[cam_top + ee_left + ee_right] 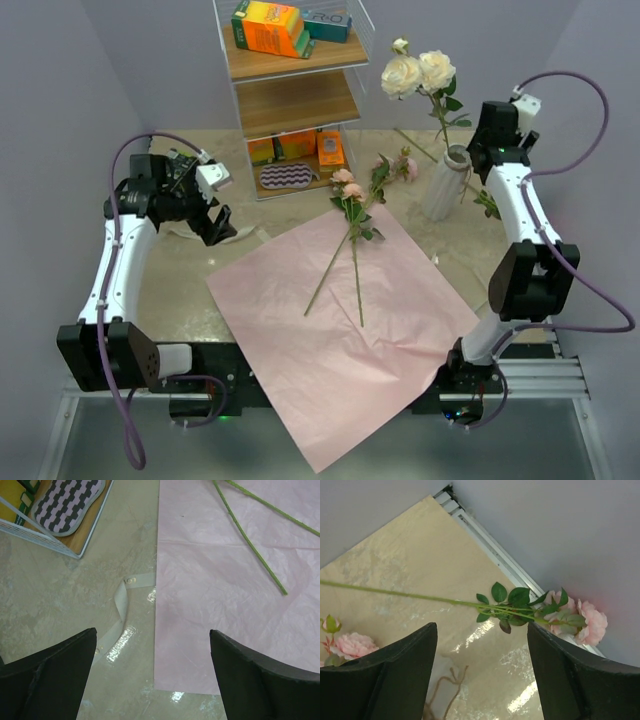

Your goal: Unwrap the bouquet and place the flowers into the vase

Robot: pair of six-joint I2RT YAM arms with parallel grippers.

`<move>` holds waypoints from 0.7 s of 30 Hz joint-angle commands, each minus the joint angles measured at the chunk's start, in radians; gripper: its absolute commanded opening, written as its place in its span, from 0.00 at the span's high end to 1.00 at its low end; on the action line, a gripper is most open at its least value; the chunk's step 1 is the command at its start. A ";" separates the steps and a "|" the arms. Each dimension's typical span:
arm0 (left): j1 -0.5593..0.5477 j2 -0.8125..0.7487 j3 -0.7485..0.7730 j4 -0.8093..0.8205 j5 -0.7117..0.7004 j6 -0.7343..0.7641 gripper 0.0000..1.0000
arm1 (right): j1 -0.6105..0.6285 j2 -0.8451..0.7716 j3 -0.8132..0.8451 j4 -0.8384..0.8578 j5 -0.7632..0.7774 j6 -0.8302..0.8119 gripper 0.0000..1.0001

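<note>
Tall white ribbed ceramic vase (443, 185) far right on beige surface (185, 275), two cream-white roses (418, 72) in it, two long-stemmed pink roses (348, 184) lying on one flat pink paper sheet (300, 340), left jaws spread, empty, right jaws spread, empty

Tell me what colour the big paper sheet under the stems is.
The paper sheet is pale pink, clearest in the top external view.

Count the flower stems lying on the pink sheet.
2. The slanting stem ends at the near left; the straighter stem ends beside it, to its right. They cross by the leaves, where a shorter one could hide.
</note>
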 commanded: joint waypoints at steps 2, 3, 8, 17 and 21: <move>0.009 0.004 -0.009 0.043 0.064 -0.015 0.01 | -0.089 -0.011 0.125 -0.091 -0.097 0.202 0.25; 0.009 0.001 -0.013 0.047 0.066 -0.012 0.01 | -0.097 -0.005 0.151 -0.092 -0.105 0.204 0.25; 0.009 -0.002 -0.056 0.076 0.056 -0.009 0.01 | -0.109 0.040 0.193 -0.078 -0.119 0.181 0.26; 0.009 0.010 -0.088 0.090 0.053 -0.017 0.01 | -0.154 0.199 0.234 -0.112 -0.178 0.214 0.33; 0.009 0.007 -0.107 0.096 0.052 -0.015 0.01 | -0.157 0.250 0.210 -0.109 -0.209 0.290 0.33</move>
